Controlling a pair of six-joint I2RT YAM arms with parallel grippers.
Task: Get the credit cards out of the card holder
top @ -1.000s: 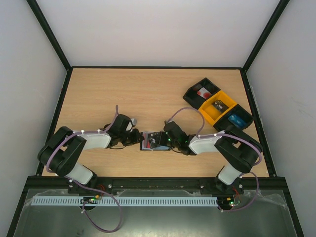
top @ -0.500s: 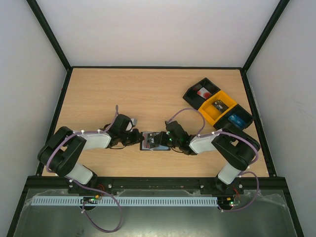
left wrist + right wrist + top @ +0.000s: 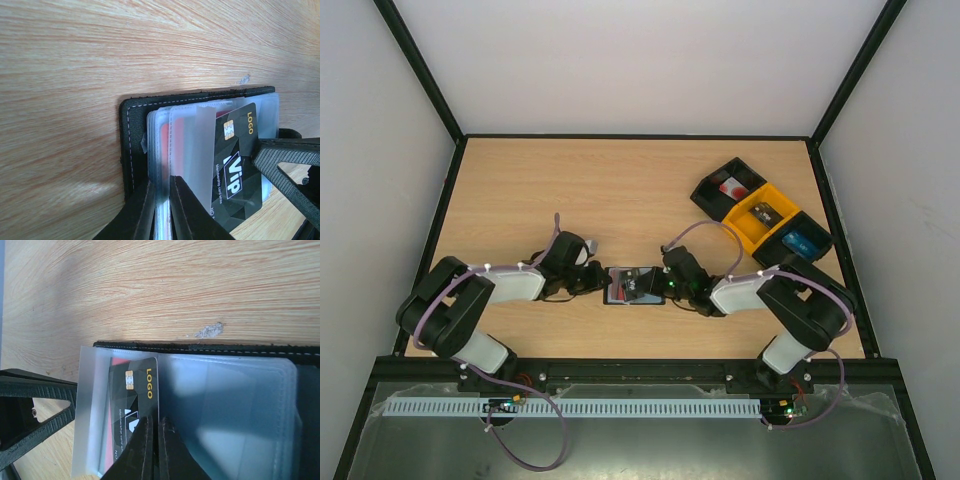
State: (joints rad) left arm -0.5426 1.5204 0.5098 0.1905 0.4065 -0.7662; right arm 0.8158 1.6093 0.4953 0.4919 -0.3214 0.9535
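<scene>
We are early in the task: the card holder (image 3: 632, 285) lies open by the worktop's near edge, midway along. Our left gripper (image 3: 159, 184) is closed on its clear sleeves (image 3: 200, 145). Our right gripper (image 3: 156, 422) pinches the black VIP card (image 3: 131, 405), not yet free. Red-faced cards (image 3: 166, 137) sit sleeved.

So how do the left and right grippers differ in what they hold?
The left gripper pinches the clear sleeves of the card holder; the right gripper pinches the black card. The left gripper sits at the holder's left end, the right gripper at its right end. Both are shut.
</scene>
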